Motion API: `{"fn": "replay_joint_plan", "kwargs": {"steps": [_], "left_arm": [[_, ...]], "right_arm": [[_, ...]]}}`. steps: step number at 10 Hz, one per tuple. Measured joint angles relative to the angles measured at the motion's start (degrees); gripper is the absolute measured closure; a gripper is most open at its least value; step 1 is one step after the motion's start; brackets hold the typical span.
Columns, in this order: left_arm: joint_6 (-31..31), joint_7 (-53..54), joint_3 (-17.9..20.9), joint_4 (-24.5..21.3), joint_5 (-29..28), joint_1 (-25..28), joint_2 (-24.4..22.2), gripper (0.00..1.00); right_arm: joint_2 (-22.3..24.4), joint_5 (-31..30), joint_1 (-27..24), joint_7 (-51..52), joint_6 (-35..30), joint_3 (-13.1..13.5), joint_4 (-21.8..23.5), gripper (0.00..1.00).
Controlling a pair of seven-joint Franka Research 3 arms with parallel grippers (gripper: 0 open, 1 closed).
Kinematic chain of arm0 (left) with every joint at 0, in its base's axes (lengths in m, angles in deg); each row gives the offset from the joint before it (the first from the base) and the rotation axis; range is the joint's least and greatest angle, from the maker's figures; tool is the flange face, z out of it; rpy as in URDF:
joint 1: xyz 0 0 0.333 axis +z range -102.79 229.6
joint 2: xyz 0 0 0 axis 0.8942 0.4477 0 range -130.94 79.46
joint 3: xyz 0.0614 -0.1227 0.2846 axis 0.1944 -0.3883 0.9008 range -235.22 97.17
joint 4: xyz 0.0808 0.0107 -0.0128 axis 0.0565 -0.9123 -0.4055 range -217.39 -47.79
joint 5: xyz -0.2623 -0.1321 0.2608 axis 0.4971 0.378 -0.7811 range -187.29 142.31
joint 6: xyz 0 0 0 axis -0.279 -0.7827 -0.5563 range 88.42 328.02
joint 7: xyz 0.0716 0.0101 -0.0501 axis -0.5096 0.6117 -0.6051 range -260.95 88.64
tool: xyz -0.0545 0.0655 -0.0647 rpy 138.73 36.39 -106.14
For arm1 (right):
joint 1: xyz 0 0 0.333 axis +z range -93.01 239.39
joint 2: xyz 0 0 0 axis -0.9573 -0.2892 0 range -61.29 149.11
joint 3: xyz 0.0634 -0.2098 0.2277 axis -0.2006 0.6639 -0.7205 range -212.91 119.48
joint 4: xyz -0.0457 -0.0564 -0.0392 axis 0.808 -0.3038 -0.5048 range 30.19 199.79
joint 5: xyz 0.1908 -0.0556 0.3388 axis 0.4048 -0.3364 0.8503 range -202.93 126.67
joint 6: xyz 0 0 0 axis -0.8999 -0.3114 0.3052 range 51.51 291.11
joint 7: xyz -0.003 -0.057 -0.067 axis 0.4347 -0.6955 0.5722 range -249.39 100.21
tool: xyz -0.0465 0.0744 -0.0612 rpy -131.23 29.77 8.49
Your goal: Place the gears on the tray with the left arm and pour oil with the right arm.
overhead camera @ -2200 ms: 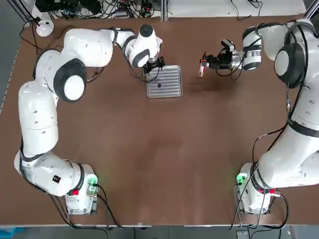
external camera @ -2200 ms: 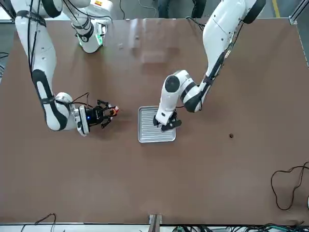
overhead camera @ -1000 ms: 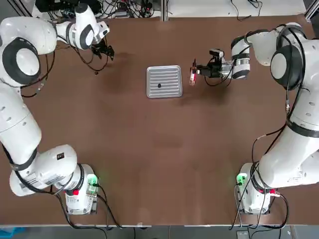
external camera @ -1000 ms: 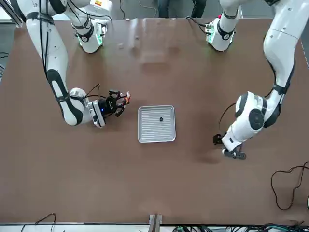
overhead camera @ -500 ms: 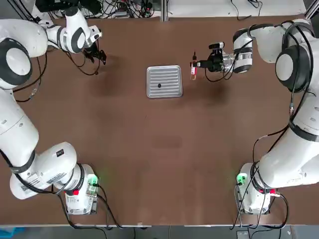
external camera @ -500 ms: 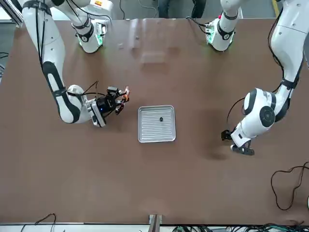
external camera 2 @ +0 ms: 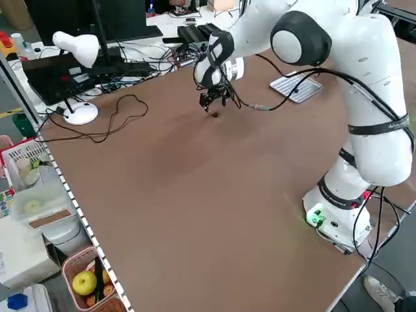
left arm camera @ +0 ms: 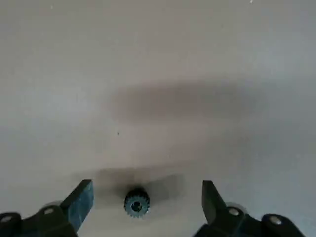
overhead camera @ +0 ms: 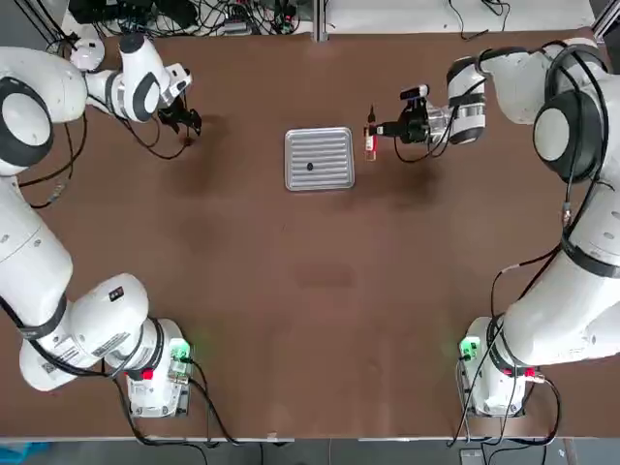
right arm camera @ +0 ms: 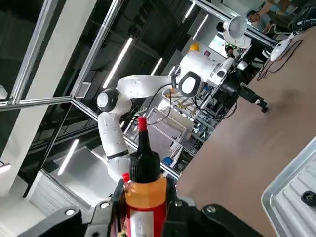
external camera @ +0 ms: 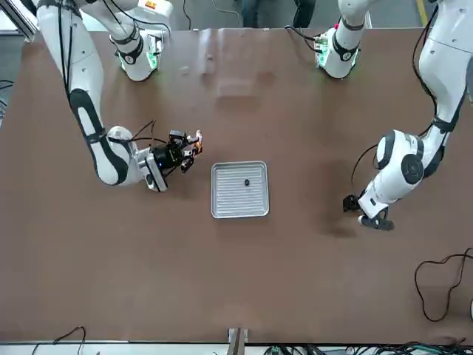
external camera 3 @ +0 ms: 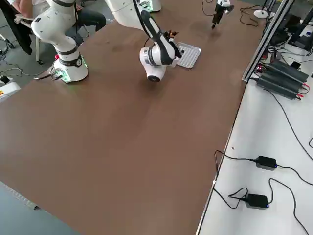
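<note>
1. Two gears: one lies on the tray; the other sits on bare table to the left of the tray, a barely visible speck from overhead.
2. The left gripper hangs over that gear, fingers spread wide, nothing held.
3. The right gripper clamps the one oil bottle just beside the tray; its label is cut off in the wrist view.

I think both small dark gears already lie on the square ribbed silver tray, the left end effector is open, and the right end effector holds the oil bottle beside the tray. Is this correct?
Not fully. Only one small dark gear lies on the square ribbed silver tray. The top view shows this; the left wrist view shows the second gear on the brown table, between the fingers of the open left end effector. The right end effector does hold the oil bottle beside the tray.
</note>
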Motion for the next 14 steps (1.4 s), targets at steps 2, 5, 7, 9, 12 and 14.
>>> {"fn": "replay_joint_plan", "kwargs": {"steps": [2, 5, 7, 9, 12, 14], "left_arm": [[0.0, -4.9, 0.0, -1.0, -5.0, 0.0, 0.0, 0.04], [0.0, -7.7, 0.0, -2.2, -8.7, 1.0, 0.0, 0.07], [0.1, -7.7, 0.0, -2.5, -8.7, 1.7, 0.0, 0.09], [0.1, -7.7, 0.0, -2.5, -8.7, 1.7, 0.0, 0.11], [0.1, -7.7, -0.1, -2.6, -8.7, 1.6, 0.0, 0.21], [0.1, -7.7, -0.2, -2.6, -8.7, 1.6, 0.0, 0.3]], "right_arm": [[0.2, 1.1, 0.7, -0.1, 0.3, -0.1, 0.0, 0.66], [0.2, 1.2, 1.2, -0.1, 0.4, -0.1, 0.1, 0.66], [0.2, 1.3, 1.6, -0.2, 0.4, -0.1, 0.2, 0.66], [0.2, 1.3, 1.9, -0.2, 0.5, -0.1, 0.6, 0.66], [0.2, 1.4, 1.9, -0.2, 0.5, 0.0, 1.2, 0.66], [0.2, 1.4, 1.9, -0.2, 0.4, 0.0, 1.3, 0.66]]}}
